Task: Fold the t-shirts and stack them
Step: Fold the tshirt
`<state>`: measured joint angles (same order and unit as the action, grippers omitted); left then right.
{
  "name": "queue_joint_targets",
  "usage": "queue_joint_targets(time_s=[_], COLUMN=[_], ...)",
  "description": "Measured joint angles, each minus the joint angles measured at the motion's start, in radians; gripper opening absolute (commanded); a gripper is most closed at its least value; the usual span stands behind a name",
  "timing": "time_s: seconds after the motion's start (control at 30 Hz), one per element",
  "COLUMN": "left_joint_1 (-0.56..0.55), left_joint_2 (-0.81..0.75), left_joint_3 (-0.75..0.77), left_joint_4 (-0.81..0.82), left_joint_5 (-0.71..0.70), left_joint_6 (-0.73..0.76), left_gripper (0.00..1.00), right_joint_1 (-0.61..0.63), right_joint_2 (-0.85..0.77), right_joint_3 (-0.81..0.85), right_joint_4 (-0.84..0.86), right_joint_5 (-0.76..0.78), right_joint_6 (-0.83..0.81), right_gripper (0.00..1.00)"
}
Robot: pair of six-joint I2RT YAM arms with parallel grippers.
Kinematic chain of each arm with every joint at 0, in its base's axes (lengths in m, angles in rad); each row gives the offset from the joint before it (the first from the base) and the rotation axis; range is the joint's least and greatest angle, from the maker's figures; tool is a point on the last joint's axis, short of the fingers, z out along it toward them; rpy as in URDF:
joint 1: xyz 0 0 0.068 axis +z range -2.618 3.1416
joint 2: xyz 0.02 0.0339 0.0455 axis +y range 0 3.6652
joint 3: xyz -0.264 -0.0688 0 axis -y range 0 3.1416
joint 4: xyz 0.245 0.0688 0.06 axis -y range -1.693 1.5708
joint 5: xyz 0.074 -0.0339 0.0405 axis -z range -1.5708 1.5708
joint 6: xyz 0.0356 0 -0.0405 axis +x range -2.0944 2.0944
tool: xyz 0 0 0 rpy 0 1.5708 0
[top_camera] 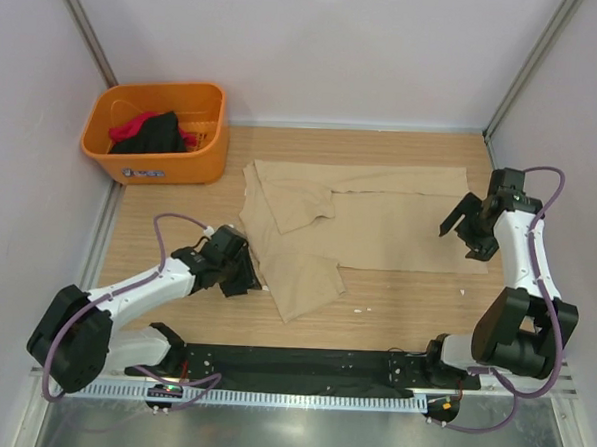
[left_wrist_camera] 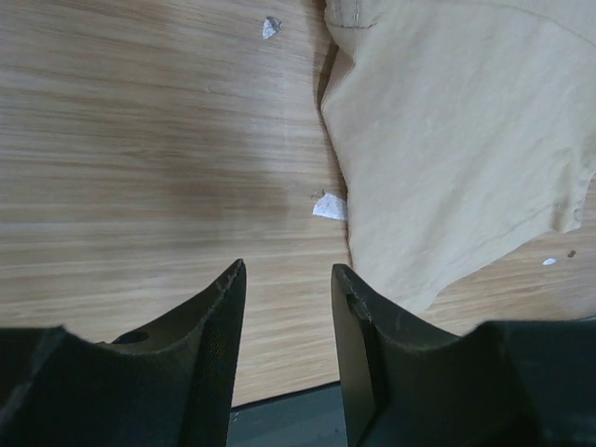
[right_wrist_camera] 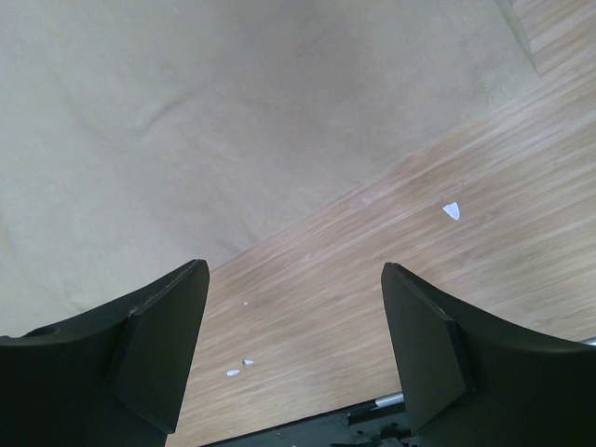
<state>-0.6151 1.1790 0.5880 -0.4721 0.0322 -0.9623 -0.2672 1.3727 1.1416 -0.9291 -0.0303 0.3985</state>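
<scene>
Basket (top_camera: 196, 163) is back left, with black shirt (top_camera: 161, 133) and red shirt (top_camera: 130, 128) heaped together inside. They're half buried by each other and the wall, so I can't tell how many pieces. Only the top view has them.

Tan shirt (top_camera: 379, 223) lies on the bench (top_camera: 414, 305), spread flat toward the right. Its left side is bunched and doubled over itself, so collar and sleeve are hard to sort out. Both wrist views crop it to a plain patch of cloth.

Left tool (top_camera: 248, 277): from the top it's a dark lump against the tan shirt's left edge. Fingers aren't separable there and contact is unclear. The left wrist view settles it: fingers spread partway, nothing between them, tips over bare wood just beside the cloth edge. A white fleck (left_wrist_camera: 329, 207) lies ahead by that edge.

Right tool (top_camera: 462, 242): from the top it sits over the tan shirt's right end. The right wrist view shows it spread wide and empty, with wood between the fingers and cloth beyond the tips. Height off the bench can't be told in any view.
</scene>
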Motion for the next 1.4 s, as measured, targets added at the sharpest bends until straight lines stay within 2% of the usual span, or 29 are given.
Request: queue_joint_targets(time_s=[0.37, 0.57, 0.77, 0.9, 0.97, 1.03, 1.37, 1.4], left_joint_1=[0.0, 0.0, 0.0, 0.0, 0.0, 0.0, 0.0, 0.0], left_joint_2=[0.111, 0.169, 0.206, 0.226, 0.233, 0.233, 0.143, 0.135], left_joint_3=[-0.04, -0.039, -0.032, -0.028, -0.028, -0.029, -0.039, -0.038], left_joint_4=[0.241, 0.309, 0.352, 0.37, 0.371, 0.369, 0.316, 0.31], left_joint_5=[0.031, 0.042, 0.05, 0.059, 0.061, 0.06, 0.055, 0.054], left_joint_6=[-0.109, -0.135, -0.14, -0.148, -0.15, -0.148, -0.123, -0.118], left_gripper=[0.43, 0.38, 0.3, 0.16, 0.11, 0.01, 0.0, 0.0], right_joint_1=[-0.04, -0.076, -0.087, -0.109, -0.136, -0.169, -0.327, -0.338], right_joint_2=[-0.008, 0.004, 0.037, 0.056, 0.067, 0.08, 0.141, 0.147], right_joint_3=[-0.092, -0.09, -0.09, -0.09, -0.09, -0.091, -0.192, -0.211], right_joint_4=[0.042, 0.059, 0.067, 0.076, 0.081, 0.086, 0.192, 0.203], right_joint_5=[-0.025, -0.032, -0.036, -0.037, -0.035, -0.031, -0.092, -0.098], right_joint_6=[0.008, 0.002, 0.001, 0.001, 0.001, 0.001, 0.031, 0.033], right_gripper=[0.8, 0.81, 0.81, 0.8, 0.77, 0.74, 0.56, 0.51])
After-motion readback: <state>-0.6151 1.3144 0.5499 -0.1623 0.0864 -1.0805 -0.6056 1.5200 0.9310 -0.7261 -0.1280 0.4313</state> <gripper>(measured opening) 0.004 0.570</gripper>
